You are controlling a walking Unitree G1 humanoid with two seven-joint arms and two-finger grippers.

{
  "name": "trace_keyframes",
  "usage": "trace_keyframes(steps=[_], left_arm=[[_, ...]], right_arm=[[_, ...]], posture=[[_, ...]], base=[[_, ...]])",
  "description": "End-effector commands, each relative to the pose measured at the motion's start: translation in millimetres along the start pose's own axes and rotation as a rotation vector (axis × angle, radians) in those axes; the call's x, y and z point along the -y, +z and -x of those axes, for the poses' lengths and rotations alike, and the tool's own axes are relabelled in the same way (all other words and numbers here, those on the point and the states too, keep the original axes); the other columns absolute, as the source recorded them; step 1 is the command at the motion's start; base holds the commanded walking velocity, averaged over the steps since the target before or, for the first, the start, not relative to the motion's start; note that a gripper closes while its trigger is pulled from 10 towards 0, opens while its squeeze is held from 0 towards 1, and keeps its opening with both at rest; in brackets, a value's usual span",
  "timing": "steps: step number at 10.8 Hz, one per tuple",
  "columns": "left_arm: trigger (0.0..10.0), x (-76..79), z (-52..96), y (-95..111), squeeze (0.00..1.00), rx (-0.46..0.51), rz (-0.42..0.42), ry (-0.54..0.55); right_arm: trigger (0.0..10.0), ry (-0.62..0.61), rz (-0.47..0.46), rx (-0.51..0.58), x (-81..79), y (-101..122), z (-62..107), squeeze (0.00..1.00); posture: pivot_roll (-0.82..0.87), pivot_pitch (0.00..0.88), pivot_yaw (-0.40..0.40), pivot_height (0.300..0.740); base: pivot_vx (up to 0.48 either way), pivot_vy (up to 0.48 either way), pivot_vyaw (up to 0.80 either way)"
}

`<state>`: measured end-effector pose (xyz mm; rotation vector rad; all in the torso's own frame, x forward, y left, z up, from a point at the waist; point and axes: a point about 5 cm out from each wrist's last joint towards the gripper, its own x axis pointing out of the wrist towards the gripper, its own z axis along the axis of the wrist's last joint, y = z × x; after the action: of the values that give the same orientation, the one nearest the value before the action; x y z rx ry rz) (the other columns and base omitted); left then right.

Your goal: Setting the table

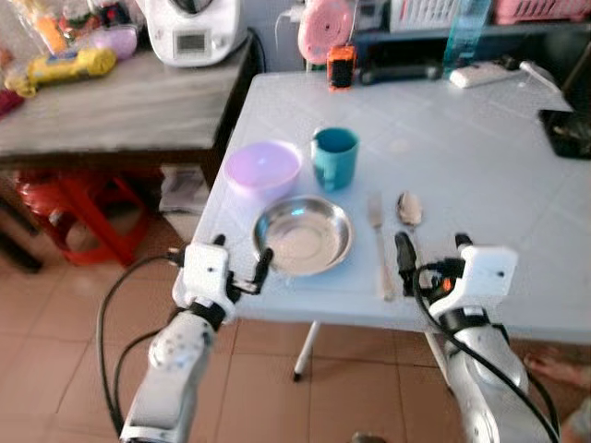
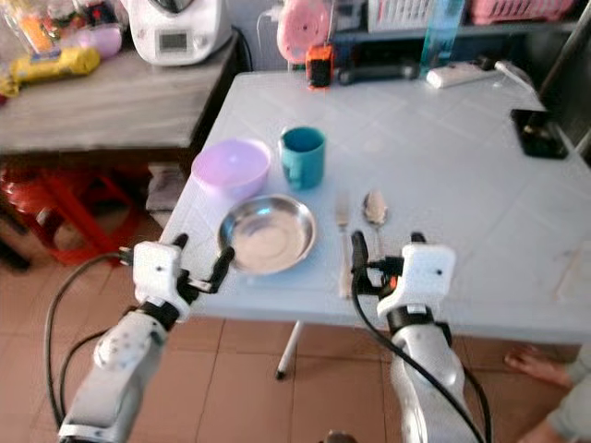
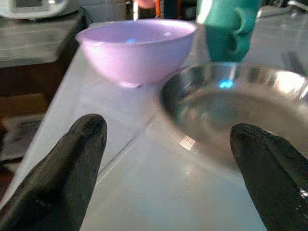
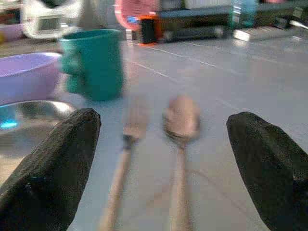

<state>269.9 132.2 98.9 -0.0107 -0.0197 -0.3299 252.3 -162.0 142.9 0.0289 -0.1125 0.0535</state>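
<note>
On the pale blue table point(image 1: 480, 185), a steel plate point(image 1: 303, 235) lies near the front edge. Behind it stand a purple bowl point(image 1: 263, 169) and a teal mug point(image 1: 334, 157). Right of the plate lie a fork point(image 1: 377, 242) and a spoon point(image 1: 409, 210), side by side. My left gripper point(image 1: 242, 251) hovers open at the table's front edge, just left of the plate, holding nothing. My right gripper point(image 1: 432, 245) is open and empty at the near ends of the fork point(image 4: 127, 144) and spoon point(image 4: 180, 125).
A wooden side table point(image 1: 111, 111) at the left carries a white appliance point(image 1: 192, 32); a red stool point(image 1: 78, 198) stands beneath it. An orange gadget point(image 1: 341, 66), a power strip point(image 1: 480, 74) and a black tray point(image 1: 568, 134) sit farther back. A person's foot point(image 1: 559, 369) rests on the floor.
</note>
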Motion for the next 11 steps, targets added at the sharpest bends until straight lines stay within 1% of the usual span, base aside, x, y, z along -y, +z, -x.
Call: trace_keyframes(steps=[1, 2, 4, 5, 7, 10, 11], left_arm=[[10.0, -10.0, 8.4, 1, 0.0, 0.001, -0.042, 0.003], [10.0, -15.3, 14.1, 0, 0.0, -0.009, -0.056, -0.005], [10.0, -22.0, 18.9, 2, 0.0, -0.014, -0.082, -0.024], [10.0, -22.0, 21.9, 2, 0.0, -0.012, -0.086, -0.069], [10.0, -23.1, 28.6, 1, 0.0, -0.023, -0.075, -0.084], [10.0, -19.9, 32.1, 4, 0.0, -0.017, -0.058, -0.146], [10.0, -19.8, 33.2, 4, 0.0, -0.021, -0.057, -0.162]], right_arm=[[10.0, 0.012, -0.01, 0.006, -1.2, 2, -3.0, 0.0], [10.0, 0.013, -0.019, 0.013, 1.4, 5, -6.6, 0.0], [10.0, 0.035, -0.027, 0.021, 0.9, 8, -13.1, 0.0], [10.0, 0.052, -0.035, 0.027, -0.1, 9, -17.4, 0.0], [10.0, 0.069, -0.04, 0.012, -2.9, 5, -18.9, 0.0], [10.0, 0.081, -0.055, -0.01, -8.2, 0, -22.9, 0.0], [10.0, 0.083, -0.066, -0.012, -8.5, 0, -27.3, 0.0]], posture=[[-0.06, 0.138, 0.09, 0.74], [-0.05, 0.142, 0.092, 0.74], [-0.04, 0.145, 0.091, 0.74], [-0.03, 0.145, 0.09, 0.74], [-0.02, 0.147, 0.091, 0.74], [-0.01, 0.153, 0.099, 0.74], [-0.01, 0.154, 0.1, 0.74]], base=[[0.0, 0.0, 0.0], [0.0, 0.0, 0.0], [0.0, 0.0, 0.0], [0.0, 0.0, 0.0], [0.0, 0.0, 0.0], [0.0, 0.0, 0.0], [0.0, 0.0, 0.0]])
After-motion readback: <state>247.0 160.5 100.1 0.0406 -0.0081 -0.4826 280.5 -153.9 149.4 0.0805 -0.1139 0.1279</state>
